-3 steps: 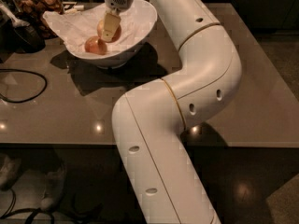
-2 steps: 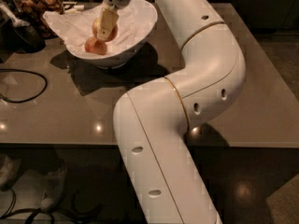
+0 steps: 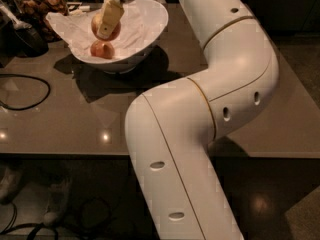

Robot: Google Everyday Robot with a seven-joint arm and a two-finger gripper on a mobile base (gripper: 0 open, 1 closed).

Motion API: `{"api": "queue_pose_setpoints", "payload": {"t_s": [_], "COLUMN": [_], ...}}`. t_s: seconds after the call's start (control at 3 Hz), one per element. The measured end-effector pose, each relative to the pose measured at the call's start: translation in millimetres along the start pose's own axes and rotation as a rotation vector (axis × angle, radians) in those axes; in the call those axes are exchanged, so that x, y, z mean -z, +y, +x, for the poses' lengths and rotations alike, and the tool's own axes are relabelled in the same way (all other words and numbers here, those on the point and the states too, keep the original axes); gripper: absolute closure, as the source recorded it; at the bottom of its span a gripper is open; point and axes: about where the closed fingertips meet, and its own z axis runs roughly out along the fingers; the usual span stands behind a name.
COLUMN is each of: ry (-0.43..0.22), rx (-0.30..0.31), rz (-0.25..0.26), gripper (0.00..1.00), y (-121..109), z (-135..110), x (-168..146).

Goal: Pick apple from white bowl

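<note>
Smooth white jointed robot arm fills the foreground, its base cut off at the bottom edge, hiding much of the glossy grey-brown tabletop. Thin black cable loop at left, partly out of frame. Farther back, large glossy white bowl with slanted rim, lined with crumpled white paper, holds a round reddish apple. Just above it the gripper, tan finger in front, is clamped on a second red apple. The other finger is hidden.

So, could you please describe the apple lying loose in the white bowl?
The white bowl stands at the table's far left. Of two apples there, it is the lower apple, lying on the crumpled paper, not the upper apple gripped by the pincer.
</note>
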Motion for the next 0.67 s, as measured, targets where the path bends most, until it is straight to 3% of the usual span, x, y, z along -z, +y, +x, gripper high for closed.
{"api": "queue_pose_setpoints", "payload": {"t_s": [0.33, 0.67], "ry": [-0.01, -0.004], "rx": [0.012, 0.0], "rz": [-0.015, -0.028], "gripper": [1.0, 1.0], "y": [23.6, 28.3], "z": [-14.0, -9.4], "x": [13.8, 9.6]}}
